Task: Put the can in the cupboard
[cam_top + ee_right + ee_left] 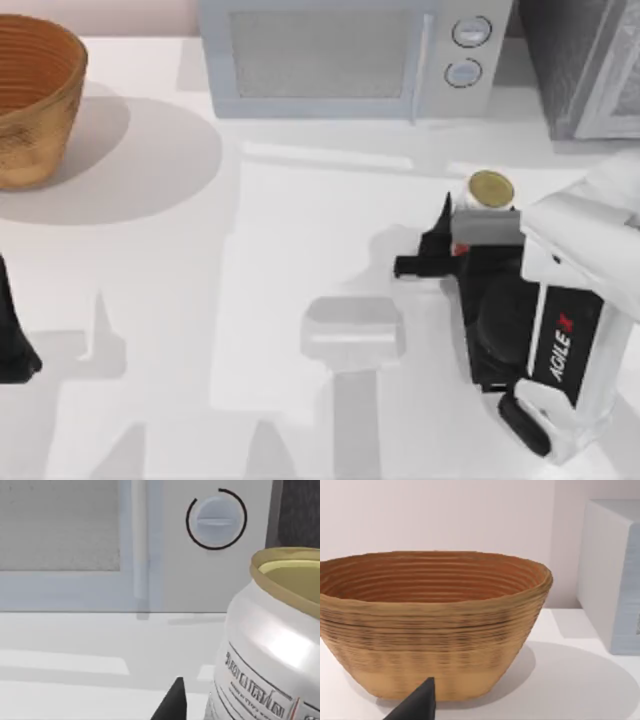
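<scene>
The can point(489, 189), white with red print and a dull gold lid, is at the right of the table, just in front of the microwave's knobs. My right gripper point(462, 240) is open around the can, its body hiding most of the can's side from above. In the right wrist view the can point(265, 650) looms close, with one dark fingertip point(172, 702) right beside it. The cupboard point(575, 70), dark grey and speckled with a pale door panel, stands at the back right corner, behind the can. My left gripper point(12, 345) is parked at the left edge.
A light grey microwave point(330, 60) with two round knobs stands at the back centre, next to the cupboard. A woven brown basket point(30, 100) sits at the back left, and the left wrist view looks straight at the basket point(430, 625).
</scene>
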